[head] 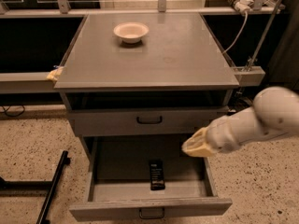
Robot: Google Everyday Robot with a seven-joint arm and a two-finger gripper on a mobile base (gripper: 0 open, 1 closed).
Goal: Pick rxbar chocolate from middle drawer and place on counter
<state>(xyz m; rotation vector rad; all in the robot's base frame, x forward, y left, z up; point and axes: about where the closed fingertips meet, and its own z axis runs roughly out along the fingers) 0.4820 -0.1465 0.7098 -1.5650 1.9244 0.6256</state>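
The rxbar chocolate, a slim black bar, lies flat in the open middle drawer, near the middle of its tray, short end toward the front lip. The counter is the wide grey cabinet top above. My gripper comes in from the right on a white arm, its pale tip above the right rear part of the drawer tray, up and to the right of the bar and not touching it.
A cream bowl sits at the back left of the counter. A shut grey drawer with a black handle is just above the open one. A black bar lies on the speckled floor at the left. Cables hang at the back right.
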